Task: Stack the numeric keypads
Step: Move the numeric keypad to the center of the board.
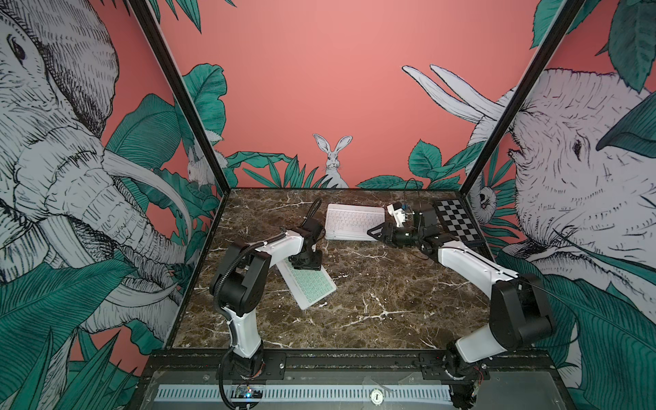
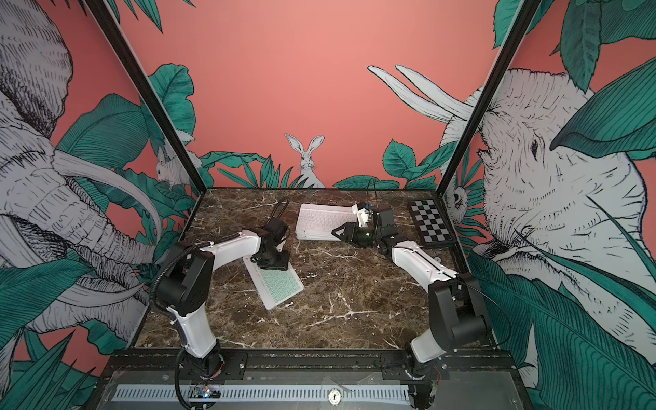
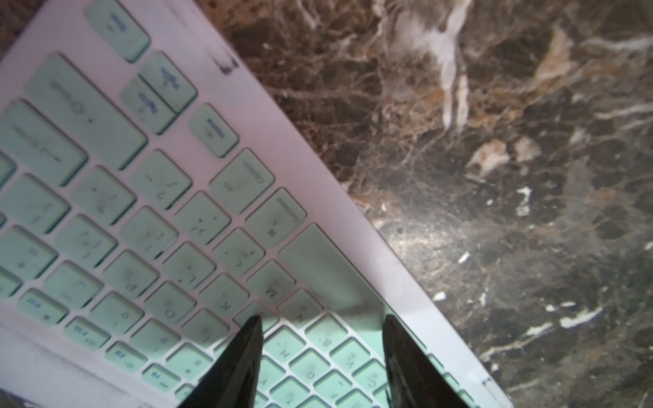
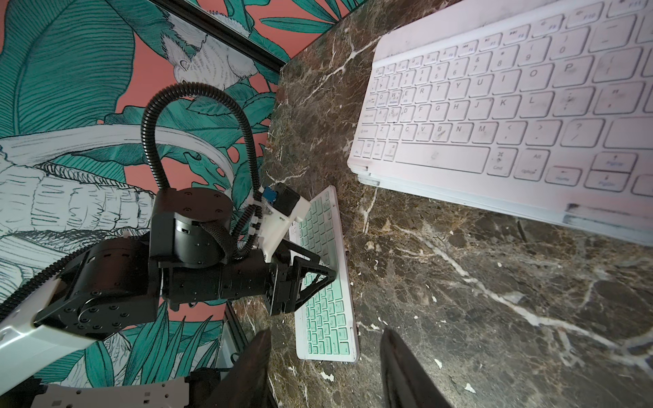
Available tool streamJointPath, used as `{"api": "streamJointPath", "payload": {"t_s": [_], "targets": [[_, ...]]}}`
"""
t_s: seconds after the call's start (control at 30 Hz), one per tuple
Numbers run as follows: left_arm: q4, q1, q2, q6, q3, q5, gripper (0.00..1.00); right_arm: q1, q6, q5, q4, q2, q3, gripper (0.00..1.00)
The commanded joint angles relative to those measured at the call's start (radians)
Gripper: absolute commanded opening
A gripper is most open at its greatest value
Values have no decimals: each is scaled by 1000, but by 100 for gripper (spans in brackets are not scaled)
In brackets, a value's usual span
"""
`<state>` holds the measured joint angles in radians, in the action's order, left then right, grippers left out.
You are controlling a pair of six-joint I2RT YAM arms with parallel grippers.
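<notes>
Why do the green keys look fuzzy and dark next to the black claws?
Left wrist view: the mint keypad sits close to the lens, so its letters smear, and the left gripper shades the keys by its tips. Right wrist view: the mint keypad looks crisper from farther off.

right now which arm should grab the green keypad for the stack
Left. The left tool is open right over the green keypad; the right tool sits at the back beside the white stack, away from that keypad.
</notes>
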<state>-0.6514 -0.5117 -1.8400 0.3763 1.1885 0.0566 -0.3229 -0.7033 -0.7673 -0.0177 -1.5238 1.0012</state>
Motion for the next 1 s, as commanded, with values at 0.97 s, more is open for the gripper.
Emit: {"api": "streamJointPath", "payload": {"t_s": [0.97], "targets": [[58, 9, 276, 191, -226, 68, 59, -249, 5, 328, -60, 39, -295, 49]]}}
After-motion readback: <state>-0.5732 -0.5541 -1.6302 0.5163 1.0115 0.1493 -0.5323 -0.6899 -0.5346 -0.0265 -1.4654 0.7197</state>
